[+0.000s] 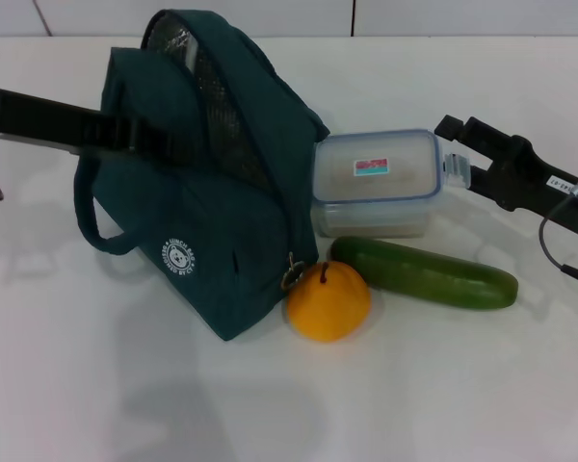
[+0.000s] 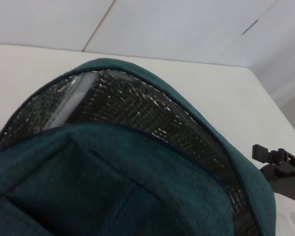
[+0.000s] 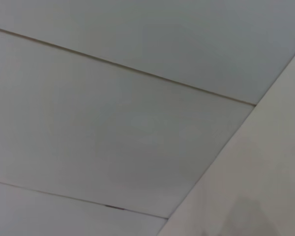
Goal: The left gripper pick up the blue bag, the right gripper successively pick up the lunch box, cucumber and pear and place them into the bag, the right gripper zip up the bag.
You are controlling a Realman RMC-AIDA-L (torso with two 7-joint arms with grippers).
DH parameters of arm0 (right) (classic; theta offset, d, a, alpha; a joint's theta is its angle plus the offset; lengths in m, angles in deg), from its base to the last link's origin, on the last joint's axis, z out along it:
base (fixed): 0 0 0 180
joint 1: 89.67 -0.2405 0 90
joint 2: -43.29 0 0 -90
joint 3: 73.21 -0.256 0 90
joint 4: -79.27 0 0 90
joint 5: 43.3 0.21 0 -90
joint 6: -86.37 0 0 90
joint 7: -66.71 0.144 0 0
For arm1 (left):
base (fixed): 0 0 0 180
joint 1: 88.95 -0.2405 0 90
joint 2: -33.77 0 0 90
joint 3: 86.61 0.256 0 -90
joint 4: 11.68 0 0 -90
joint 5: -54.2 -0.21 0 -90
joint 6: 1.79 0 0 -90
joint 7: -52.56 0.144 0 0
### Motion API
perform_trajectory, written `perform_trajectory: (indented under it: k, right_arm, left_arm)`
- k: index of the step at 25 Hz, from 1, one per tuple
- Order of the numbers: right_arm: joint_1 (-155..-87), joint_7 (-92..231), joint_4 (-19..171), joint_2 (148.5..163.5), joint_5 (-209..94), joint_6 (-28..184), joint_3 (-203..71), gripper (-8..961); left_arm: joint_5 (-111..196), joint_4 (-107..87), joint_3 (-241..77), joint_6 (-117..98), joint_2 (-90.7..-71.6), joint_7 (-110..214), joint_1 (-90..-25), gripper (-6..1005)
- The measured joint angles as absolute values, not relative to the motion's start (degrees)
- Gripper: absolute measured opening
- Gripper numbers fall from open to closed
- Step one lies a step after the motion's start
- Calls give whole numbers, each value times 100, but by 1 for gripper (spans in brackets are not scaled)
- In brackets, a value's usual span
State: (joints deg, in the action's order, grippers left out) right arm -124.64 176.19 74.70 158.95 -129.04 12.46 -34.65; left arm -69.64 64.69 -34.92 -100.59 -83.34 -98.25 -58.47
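Note:
The blue bag (image 1: 202, 212) stands tilted left of centre, its top open and the silver foil lining (image 2: 137, 105) showing. My left gripper (image 1: 149, 137) reaches in from the left and is shut on the bag's upper side near a handle. The lunch box (image 1: 376, 183) lies just right of the bag. In front of it lie the cucumber (image 1: 424, 272) and the pear (image 1: 328, 300), the pear touching the bag's zipper ring. My right gripper (image 1: 460, 144) hovers open at the lunch box's right end, also seen as the black claw (image 2: 278, 167) beyond the bag.
A loop handle (image 1: 96, 226) hangs from the bag's left side. The white table (image 1: 173, 404) stretches in front of the objects. White wall panels (image 3: 113, 123) run behind the table. A cable (image 1: 559, 260) trails from my right arm.

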Motion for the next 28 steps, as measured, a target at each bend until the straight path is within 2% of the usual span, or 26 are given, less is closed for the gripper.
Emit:
perform_trajectory:
  k: [4,7,18,28]
  right_arm:
    - [-12498,17673,7465,15893,-12915,1231,-3385,801]
    - [-12523,17694,7462,15889,-12916,1242,-3333,627]
    - [-12573,17688,7461,15896,-12886,1267,-3284,518]
    - [-12615,17813,7524,15912,-12862,1174,-3341,161]
  left_arm:
    - [-6964,6469,-3493,-10058,-8344,-9826,-5850,38]
    - [-6964,6469,-3493,-10058,-8350,-9825,-5838,38]
    - [-6964,6459,-3493,-10041,-8337,-9810,-5818,38]
    - [-6964,6461,-3493,-10039,-8339,-9802,-5819,38]
